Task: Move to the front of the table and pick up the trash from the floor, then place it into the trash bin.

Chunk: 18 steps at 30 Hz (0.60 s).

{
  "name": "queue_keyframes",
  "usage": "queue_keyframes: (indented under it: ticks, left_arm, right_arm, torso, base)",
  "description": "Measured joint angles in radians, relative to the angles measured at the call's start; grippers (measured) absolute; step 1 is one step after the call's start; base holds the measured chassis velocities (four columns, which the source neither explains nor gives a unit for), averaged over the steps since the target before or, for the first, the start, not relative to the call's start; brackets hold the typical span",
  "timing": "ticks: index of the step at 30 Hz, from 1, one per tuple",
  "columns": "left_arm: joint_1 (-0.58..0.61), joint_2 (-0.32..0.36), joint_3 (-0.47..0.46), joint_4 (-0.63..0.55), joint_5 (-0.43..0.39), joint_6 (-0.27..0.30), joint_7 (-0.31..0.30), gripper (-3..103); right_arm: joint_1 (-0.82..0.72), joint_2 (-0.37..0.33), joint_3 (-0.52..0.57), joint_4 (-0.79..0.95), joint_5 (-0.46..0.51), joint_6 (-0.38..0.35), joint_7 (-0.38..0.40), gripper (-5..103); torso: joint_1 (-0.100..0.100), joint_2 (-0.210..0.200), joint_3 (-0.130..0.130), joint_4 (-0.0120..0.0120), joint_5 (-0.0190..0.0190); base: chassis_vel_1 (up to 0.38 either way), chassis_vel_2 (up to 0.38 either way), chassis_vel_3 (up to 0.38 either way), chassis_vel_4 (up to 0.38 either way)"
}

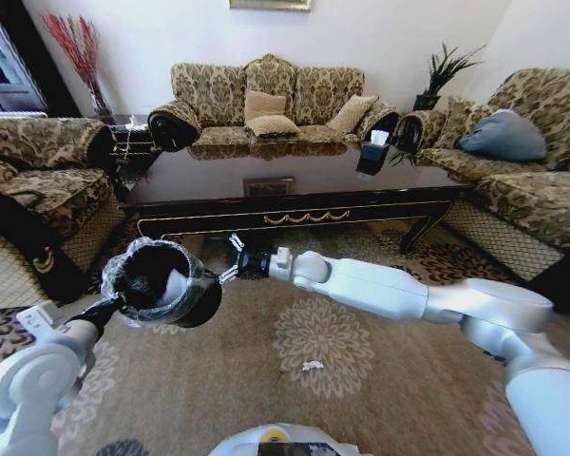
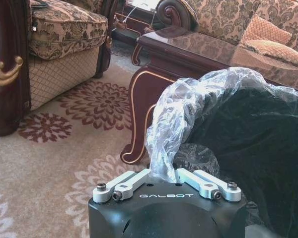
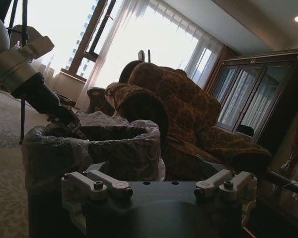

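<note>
My left end effector (image 2: 161,174) is clenched on the plastic-lined rim of the trash bin (image 1: 166,280), holding it tilted above the carpet in front of the table (image 1: 294,185). My right end effector (image 1: 230,269) is released just beside the bin. A crumpled white paper scrap (image 1: 313,365) lies on the carpet.

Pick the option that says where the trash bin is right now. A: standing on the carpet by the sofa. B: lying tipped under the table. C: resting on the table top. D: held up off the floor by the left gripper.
D: the left gripper pinches the bag-lined rim of the trash bin, which hangs tilted above the carpet.
</note>
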Motion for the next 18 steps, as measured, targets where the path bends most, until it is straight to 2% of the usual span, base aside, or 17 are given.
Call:
queue_keyframes:
  ticks: [8, 9, 12, 13, 16, 18]
  left_arm:
    - [0.003, -0.005, -0.001, -0.002, 0.0, 0.0, 0.0, 2]
    - [0.003, -0.005, -0.002, -0.004, -0.003, 0.0, -0.003, 2]
    - [0.003, -0.005, -0.006, -0.005, -0.032, 0.0, -0.031, 2]
    - [0.003, -0.005, -0.006, -0.005, -0.032, 0.0, -0.031, 2]
    - [0.003, -0.004, -0.01, -0.009, -0.039, 0.0, -0.034, 2]
    - [0.004, -0.003, -0.013, -0.013, -0.039, 0.0, -0.034, 2]
  right_arm:
    - [-0.077, -0.05, 0.049, -0.017, -0.027, 0.0, -0.003, 100]
    - [-0.095, -0.06, 0.06, -0.019, -0.023, -0.016, -0.007, 100]
    - [-0.162, -0.104, 0.108, -0.012, 0.029, -0.159, -0.048, 100]
    - [-0.162, -0.104, 0.108, -0.012, 0.029, -0.159, -0.048, 100]
    - [-0.214, -0.135, 0.113, -0.033, 0.003, -0.254, -0.054, 100]
    - [-0.232, -0.143, 0.111, -0.046, -0.01, -0.27, -0.055, 100]
  torso:
    - [0.0, 0.0, 0.0, -0.0001, 0.0]
    - [0.0, 0.0, 0.0, 0.0, 0.0]
    - [0.0, 0.0, 0.0, -0.0003, 0.0]
    - [0.0, 0.0, 0.0, -0.0003, 0.0]
    - [0.0, 0.0, 0.0, 0.0001, -0.0002]
    - [0.0, 0.0, 0.0, 0.0, -0.0002]
  base:
    - [0.0, 0.0, 0.0, 0.0]
    - [0.0, 0.0, 0.0, 0.0]
    - [0.0, 0.0, 0.0, 0.0]
    - [0.0, 0.0, 0.0, 0.0]
    - [0.0, 0.0, 0.0, 0.0]
    - [0.0, 0.0, 0.0, 0.0]
